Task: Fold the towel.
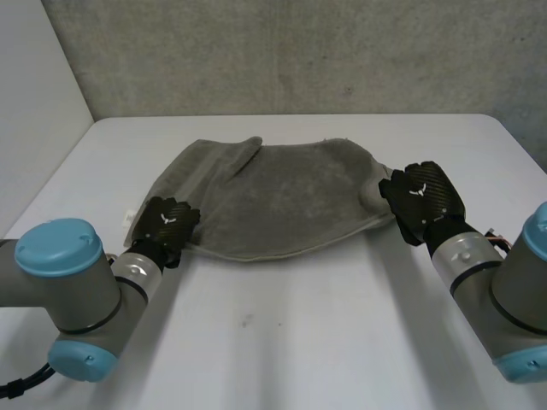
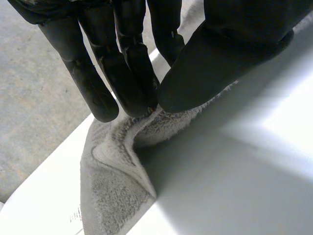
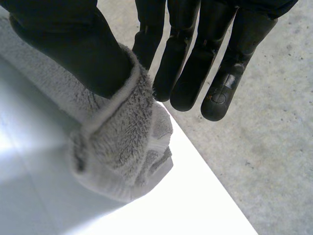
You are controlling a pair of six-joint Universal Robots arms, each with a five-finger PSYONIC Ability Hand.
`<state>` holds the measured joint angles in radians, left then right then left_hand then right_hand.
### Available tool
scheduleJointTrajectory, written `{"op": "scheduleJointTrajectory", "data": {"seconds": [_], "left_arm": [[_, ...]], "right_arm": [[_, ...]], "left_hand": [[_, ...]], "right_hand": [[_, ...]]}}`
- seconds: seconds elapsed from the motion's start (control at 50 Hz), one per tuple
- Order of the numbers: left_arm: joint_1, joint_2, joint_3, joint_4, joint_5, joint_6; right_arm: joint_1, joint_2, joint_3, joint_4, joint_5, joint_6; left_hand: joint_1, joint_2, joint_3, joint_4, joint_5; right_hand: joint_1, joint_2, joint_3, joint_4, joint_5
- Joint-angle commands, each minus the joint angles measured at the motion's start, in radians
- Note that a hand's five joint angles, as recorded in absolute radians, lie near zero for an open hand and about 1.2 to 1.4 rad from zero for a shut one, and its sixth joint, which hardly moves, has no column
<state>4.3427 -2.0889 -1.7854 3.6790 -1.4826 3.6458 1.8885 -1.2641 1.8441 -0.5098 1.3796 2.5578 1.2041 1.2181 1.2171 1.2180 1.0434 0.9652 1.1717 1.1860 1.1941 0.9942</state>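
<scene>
The towel [image 1: 273, 201] lies rumpled in the middle of the table [image 1: 299, 342]. The left hand [image 1: 167, 224] pinches its 8 o'clock corner between thumb and fingers [image 2: 127, 73]. The right hand [image 1: 423, 198] pinches the 3 o'clock corner likewise. For a clean fold, both should lift together, keeping the near edge taut, and carry it evenly towards 12 o'clock.

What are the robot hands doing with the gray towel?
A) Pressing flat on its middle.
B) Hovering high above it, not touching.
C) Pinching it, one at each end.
C: the left robot hand pinches the towel at its near left corner between thumb and fingers, and the right robot hand pinches the bunched right end the same way.
</scene>
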Motion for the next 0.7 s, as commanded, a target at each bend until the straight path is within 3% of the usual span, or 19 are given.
{"op": "scheduleJointTrajectory", "data": {"seconds": [0.02, 0.04, 0.08, 0.12, 0.32, 0.44, 0.58, 0.7], "left_arm": [[0.000, 0.000, 0.004, -0.004, -0.001, 0.022], [0.000, 0.000, 0.004, -0.004, -0.001, 0.022], [0.000, -0.006, 0.006, 0.001, -0.002, 0.019], [0.002, -0.008, 0.011, 0.003, -0.004, 0.019], [0.012, -0.010, 0.038, -0.005, -0.007, -0.035], [0.083, 0.012, 0.037, -0.040, 0.002, -0.137], [0.163, 0.023, 0.081, -0.164, 0.102, -0.259], [0.173, 0.017, 0.095, -0.237, 0.133, -0.322]], "right_arm": [[-0.017, -0.057, 0.052, 0.079, 0.006, 0.006], [-0.017, -0.057, 0.052, 0.079, 0.006, 0.006], [-0.058, -0.063, 0.072, 0.079, 0.003, 0.016], [-0.080, -0.069, 0.075, 0.079, 0.001, 0.038], [-0.184, -0.081, 0.033, 0.099, -0.001, 0.203], [-0.210, -0.061, 0.023, 0.126, -0.008, 0.233], [-0.210, -0.012, 0.012, 0.125, -0.013, 0.233], [-0.207, -0.001, 0.012, 0.126, -0.013, 0.233]], "left_hand": [[0.053, 0.039, 0.040, 0.039, 0.039], [0.052, 0.038, 0.039, 0.038, 0.038], [-0.407, -0.421, -0.420, -0.421, -0.421], [-0.540, -0.554, -0.553, -0.554, -0.554], [-0.594, -0.608, -0.607, -0.608, -0.608], [-0.580, -0.594, -0.593, -0.593, -0.593], [-0.571, -0.585, -0.584, -0.585, -0.585], [-0.559, -0.573, -0.572, -0.573, -0.573]], "right_hand": [[0.431, 0.225, 0.210, 0.202, 0.227], [0.431, 0.225, 0.210, 0.202, 0.227], [0.431, 0.225, 0.210, 0.202, 0.227], [0.431, 0.225, 0.210, 0.202, 0.227], [0.431, 0.225, 0.210, 0.202, 0.227], [0.431, 0.225, 0.210, 0.202, 0.227], [0.431, 0.225, 0.210, 0.202, 0.227], [0.431, 0.225, 0.210, 0.202, 0.227]]}}
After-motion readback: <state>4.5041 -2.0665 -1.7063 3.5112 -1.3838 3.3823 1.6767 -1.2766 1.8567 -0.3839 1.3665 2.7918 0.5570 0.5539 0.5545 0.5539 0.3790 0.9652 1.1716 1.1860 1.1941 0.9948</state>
